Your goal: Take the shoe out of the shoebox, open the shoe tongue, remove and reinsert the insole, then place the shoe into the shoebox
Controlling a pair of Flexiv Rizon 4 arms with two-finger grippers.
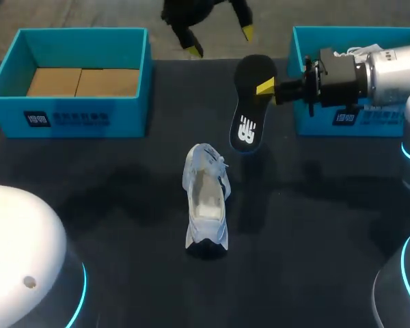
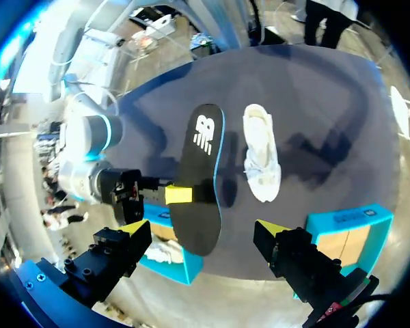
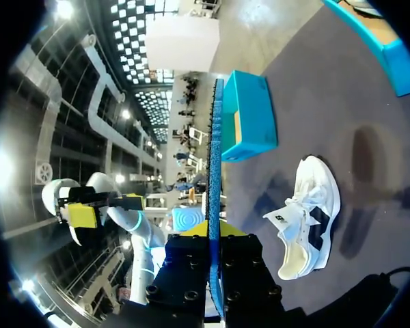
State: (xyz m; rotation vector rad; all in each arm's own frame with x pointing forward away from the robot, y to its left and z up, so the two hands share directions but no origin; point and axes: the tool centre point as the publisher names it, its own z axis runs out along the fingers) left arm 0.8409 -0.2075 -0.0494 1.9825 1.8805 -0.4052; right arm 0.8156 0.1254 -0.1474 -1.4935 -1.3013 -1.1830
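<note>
Lying in left shoebox (image 1: pixel 89 117): brown cardboard (image 1: pixel 82 82)

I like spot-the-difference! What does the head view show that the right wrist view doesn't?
Only the head view: the insole face-on, with its white logo. Only the right wrist view: the insole edge-on, clamped in the right end effector. Both: the white shoe on the dark table, and a blue shoebox.

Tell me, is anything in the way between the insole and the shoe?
No, nothing visible. The right gripper holds the insole up, and only bare table lies between it and the shoe.
</note>
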